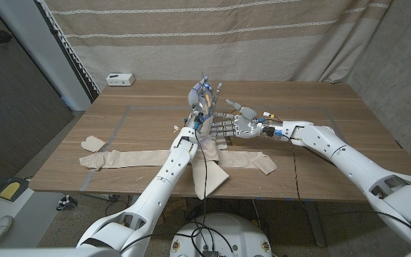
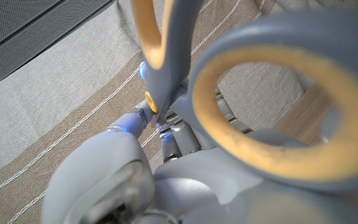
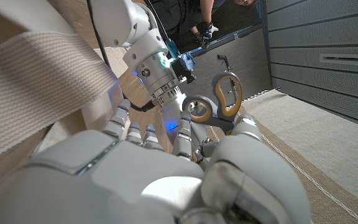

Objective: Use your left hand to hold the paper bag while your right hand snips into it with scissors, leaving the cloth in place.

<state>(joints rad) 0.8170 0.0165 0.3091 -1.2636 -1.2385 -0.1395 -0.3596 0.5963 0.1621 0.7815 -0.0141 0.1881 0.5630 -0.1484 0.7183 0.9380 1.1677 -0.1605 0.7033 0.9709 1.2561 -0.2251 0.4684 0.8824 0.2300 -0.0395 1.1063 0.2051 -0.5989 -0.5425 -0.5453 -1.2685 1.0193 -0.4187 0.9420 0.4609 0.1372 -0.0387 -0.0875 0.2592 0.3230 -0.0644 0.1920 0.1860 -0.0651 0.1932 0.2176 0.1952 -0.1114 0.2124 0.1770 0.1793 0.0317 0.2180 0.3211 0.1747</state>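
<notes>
My left hand is raised over the table's middle and grips grey-blue scissors with yellow-lined handles, which point upward. The handle loops loom close in the left wrist view. My right hand hovers just to the right of it, fingers spread and reaching toward the left hand. In the right wrist view its fingers are near the scissors' handles; I cannot tell if they touch. A long beige cloth lies across the near table. A tan paper bag lies over it and hangs past the front edge.
A small beige scrap lies near the table's left edge. A white box stands at the back left corner. Grey tape lines mark the tabletop. A curtain hangs behind. A person stands beyond the table in the right wrist view.
</notes>
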